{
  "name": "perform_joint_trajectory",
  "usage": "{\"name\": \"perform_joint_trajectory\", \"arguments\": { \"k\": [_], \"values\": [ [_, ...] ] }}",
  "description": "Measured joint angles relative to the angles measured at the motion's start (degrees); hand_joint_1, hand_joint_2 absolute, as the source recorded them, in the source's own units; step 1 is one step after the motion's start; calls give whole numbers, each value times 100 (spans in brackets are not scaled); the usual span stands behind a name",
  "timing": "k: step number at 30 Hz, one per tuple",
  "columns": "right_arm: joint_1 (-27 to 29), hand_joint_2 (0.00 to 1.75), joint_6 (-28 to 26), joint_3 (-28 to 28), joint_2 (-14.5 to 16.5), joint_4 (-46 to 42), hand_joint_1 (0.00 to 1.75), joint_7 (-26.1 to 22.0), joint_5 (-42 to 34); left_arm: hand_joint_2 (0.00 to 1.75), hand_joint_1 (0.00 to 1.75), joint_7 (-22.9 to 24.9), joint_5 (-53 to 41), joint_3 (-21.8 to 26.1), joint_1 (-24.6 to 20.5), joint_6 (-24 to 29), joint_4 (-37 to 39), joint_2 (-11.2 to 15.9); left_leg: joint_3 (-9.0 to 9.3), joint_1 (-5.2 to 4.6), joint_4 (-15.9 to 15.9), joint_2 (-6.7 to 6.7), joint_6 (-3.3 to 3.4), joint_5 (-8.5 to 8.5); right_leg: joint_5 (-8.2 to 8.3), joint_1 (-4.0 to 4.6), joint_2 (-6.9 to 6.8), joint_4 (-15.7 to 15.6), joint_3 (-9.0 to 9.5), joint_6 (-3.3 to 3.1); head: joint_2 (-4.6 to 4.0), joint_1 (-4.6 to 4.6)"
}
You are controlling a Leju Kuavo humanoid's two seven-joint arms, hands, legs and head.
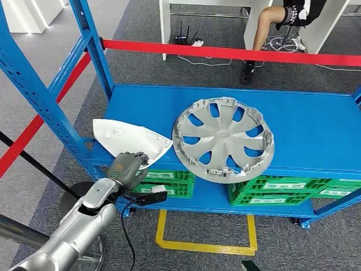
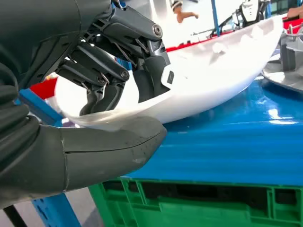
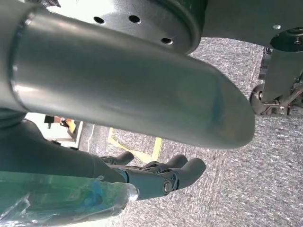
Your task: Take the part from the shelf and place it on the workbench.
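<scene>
A white curved shell part [image 1: 127, 138] lies at the left front of the blue shelf board [image 1: 306, 124], its near edge overhanging the rim. My left hand [image 1: 126, 165] grips that near edge. In the left wrist view the thick thumb [image 2: 107, 151] lies under the white part [image 2: 214, 71] and the dark fingers [image 2: 107, 71] press on its upper face. My right hand [image 3: 168, 175] hangs over the grey carpet, fingers loosely extended with nothing in them.
A silver hubcap [image 1: 223, 138] lies just right of the white part, nearly touching it. Green crates [image 1: 272, 189] sit on the level below. Blue shelf uprights [image 1: 34, 90] stand at the left. Red barrier tape [image 1: 221, 52] and a seated person [image 1: 276, 22] are behind.
</scene>
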Motion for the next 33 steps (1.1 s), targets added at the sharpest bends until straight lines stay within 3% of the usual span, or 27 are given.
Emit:
{"name": "perform_joint_trajectory", "arguments": {
  "k": [7, 13, 33],
  "values": [
    [4, 0, 8, -2, 0, 0, 0, 0, 71, 175, 175, 161, -414, -26, -52, 223, -138, 24, -4, 0, 0, 0, 0, 0, 0, 0, -1, 1, -4, 0, 0, 1],
    [10, 0, 4, -3, -2, 0, 0, 0, 124, 175, 175, 378, -1169, -141, -243, 655, -753, 113, -8, 0, 0, 0, 0, 1, 0, 0, -2, 1, -6, 0, 0, 1],
    [16, 0, -17, -14, -2, 0, 0, 0, 215, 175, 175, 471, -1703, -585, -716, 778, -2356, 332, -8, 0, 0, 0, 0, 1, 0, 0, -1, 2, -8, 0, 0, 1]
  ]
}}
